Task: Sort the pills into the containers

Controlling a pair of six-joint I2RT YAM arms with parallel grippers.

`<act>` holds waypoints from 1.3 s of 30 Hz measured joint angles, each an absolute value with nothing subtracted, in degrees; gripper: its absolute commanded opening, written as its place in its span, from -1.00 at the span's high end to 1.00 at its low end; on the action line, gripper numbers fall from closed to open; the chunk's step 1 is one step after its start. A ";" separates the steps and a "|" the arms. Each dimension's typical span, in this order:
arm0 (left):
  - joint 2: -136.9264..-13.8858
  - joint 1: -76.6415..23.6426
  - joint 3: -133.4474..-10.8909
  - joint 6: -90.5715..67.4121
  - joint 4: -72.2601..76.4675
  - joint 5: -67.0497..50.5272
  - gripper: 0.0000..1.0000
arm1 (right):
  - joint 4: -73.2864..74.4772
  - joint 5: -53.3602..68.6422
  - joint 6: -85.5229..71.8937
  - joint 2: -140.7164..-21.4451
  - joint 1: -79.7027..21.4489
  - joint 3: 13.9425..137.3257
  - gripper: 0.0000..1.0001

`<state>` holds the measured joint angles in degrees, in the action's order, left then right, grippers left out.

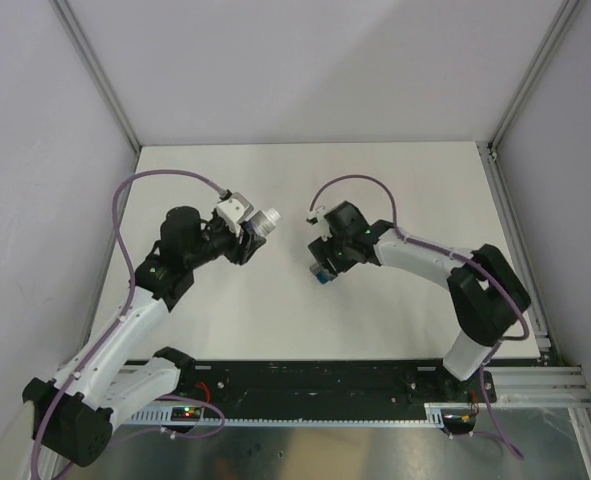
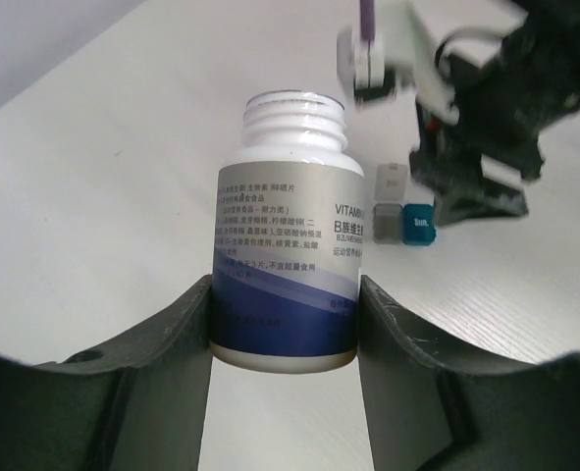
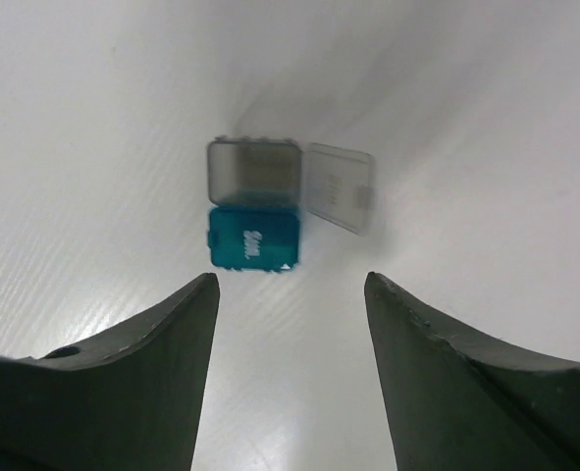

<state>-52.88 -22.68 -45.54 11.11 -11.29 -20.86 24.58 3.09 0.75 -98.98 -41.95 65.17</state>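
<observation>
My left gripper (image 1: 248,238) (image 2: 285,289) is shut on a white bottle (image 1: 266,221) (image 2: 288,235) with a blue and grey label. The bottle's threaded neck is bare, with no cap on it. The containers (image 3: 255,206) are a joined grey and teal pair on the table. The grey one's clear lid (image 3: 339,186) hangs open; the teal one is closed. They also show in the left wrist view (image 2: 404,223), just beyond the bottle. My right gripper (image 1: 325,260) (image 3: 290,285) is open and empty, hovering just above and beside the containers (image 1: 320,276). No pills show.
The white table (image 1: 305,180) is walled by grey panels at the back and both sides. My right arm's black wrist (image 2: 486,108) stands right behind the containers in the left wrist view. A black rail (image 1: 315,385) runs along the near edge.
</observation>
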 measured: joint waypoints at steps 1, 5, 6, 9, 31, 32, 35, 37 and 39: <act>-53.01 -22.68 -45.08 11.62 -11.27 -21.47 1.00 | 24.56 3.05 1.15 -97.62 -41.12 64.75 -0.35; -54.72 -22.70 -43.75 14.00 -11.27 -23.70 1.00 | 24.58 2.61 2.48 -91.26 -38.37 63.37 -0.37; -55.40 -22.74 -43.46 14.68 -11.25 -24.27 1.00 | 24.53 2.37 2.72 -90.13 -37.93 63.20 -0.38; -57.47 -23.40 -42.85 17.15 -11.27 -24.84 1.00 | 24.43 1.76 3.81 -86.37 -36.51 62.37 -0.42; -77.80 -28.27 -46.19 33.78 -11.25 -28.58 1.00 | 19.31 -7.51 7.51 -73.10 -28.67 57.49 -0.99; -78.24 -28.38 -46.46 34.04 -11.22 -28.69 1.00 | 19.14 -7.27 7.42 -72.88 -28.36 57.32 -0.99; -79.59 -28.73 -47.09 34.52 -11.22 -28.77 1.00 | 18.92 -6.59 7.22 -72.53 -27.64 56.99 -0.99; -80.18 -28.93 -47.27 34.54 -11.22 -28.86 1.00 | 18.70 -6.17 7.14 -72.53 -27.27 56.95 -0.99; -80.27 -29.15 -47.27 34.52 -11.20 -28.93 1.00 | 18.44 -5.65 7.14 -72.53 -26.87 56.71 -0.99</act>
<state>-80.27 -29.15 -47.27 34.52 -11.20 -28.93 18.44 -5.65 7.14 -72.53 -26.87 56.71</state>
